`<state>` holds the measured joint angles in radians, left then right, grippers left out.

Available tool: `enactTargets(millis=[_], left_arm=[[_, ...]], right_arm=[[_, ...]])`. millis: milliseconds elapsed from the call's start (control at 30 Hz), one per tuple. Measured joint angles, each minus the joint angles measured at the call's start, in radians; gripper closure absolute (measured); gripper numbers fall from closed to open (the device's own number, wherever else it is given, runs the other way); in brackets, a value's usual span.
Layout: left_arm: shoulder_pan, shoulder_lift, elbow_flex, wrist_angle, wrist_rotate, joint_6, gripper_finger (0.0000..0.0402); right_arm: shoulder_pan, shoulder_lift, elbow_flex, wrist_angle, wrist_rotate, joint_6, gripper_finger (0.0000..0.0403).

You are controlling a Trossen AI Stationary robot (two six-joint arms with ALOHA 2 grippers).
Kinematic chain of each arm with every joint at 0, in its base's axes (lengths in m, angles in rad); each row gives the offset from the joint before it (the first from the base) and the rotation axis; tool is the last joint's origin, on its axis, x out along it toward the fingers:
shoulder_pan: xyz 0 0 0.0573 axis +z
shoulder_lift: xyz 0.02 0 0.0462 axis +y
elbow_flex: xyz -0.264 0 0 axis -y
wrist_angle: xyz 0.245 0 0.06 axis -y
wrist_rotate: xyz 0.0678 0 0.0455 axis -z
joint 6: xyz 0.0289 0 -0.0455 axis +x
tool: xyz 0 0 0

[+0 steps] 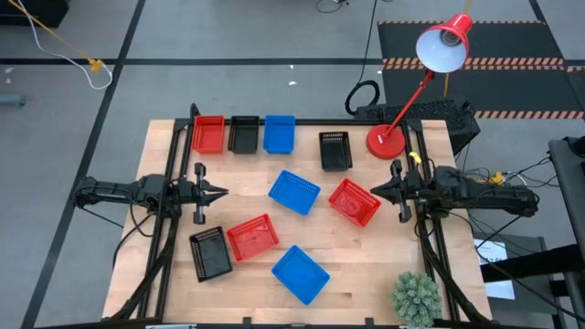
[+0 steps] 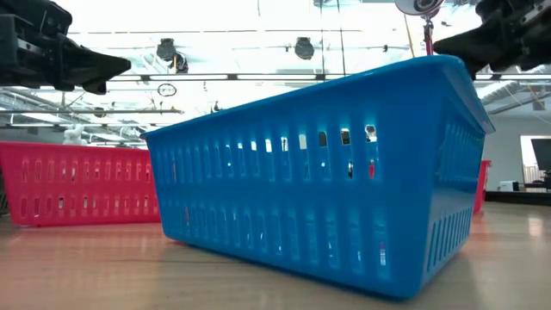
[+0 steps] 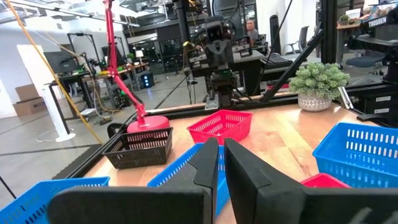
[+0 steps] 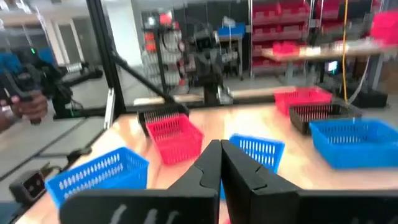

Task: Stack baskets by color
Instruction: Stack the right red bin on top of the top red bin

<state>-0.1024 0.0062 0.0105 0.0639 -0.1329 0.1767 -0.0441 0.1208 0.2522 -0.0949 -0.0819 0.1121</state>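
Baskets: nine on the table (image 1: 164, 146), none stacked. Far edge, a row: red basket (image 1: 208, 133), black basket (image 1: 244, 133), blue basket (image 1: 279, 133), just beside one another. Fourth, black (image 1: 335, 151), sits near the lamp base (image 1: 386, 143). Loose in the middle and near side, left to right: black (image 1: 210, 253), red (image 1: 252, 237), blue (image 1: 294, 192), blue (image 1: 300, 273), red (image 1: 354, 201), all skewed.

Step in hand, as judged: first pick not begun. Best to take a loose basket by one long rim, lift it level, turn it square to its colour mate in the row, then lower so it nests.

Left gripper (image 1: 220, 193) hovers at the left edge, arm level, pointing inward, fingers nearly together, holding nothing. Right gripper (image 1: 375, 191) mirrors it beside the right-hand red basket, fingers together, empty.
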Motion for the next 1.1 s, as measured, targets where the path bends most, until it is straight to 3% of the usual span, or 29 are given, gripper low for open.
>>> enactTargets(millis=[433,733,1100], left_arm=[[0.000,0.000,0.000,-0.008,0.000,-0.002,0.0371],[0.000,0.000,0.000,-0.009,0.000,-0.002,0.0371],[0.000,0.000,0.000,-0.009,0.000,-0.002,0.0371]], right_arm=[[0.000,0.187,0.401,-0.200,0.007,0.005,0.0403],[0.000,0.341,0.665,-0.370,0.107,-0.004,0.0403],[0.000,0.543,0.975,-0.567,0.106,-0.077,0.0403]])
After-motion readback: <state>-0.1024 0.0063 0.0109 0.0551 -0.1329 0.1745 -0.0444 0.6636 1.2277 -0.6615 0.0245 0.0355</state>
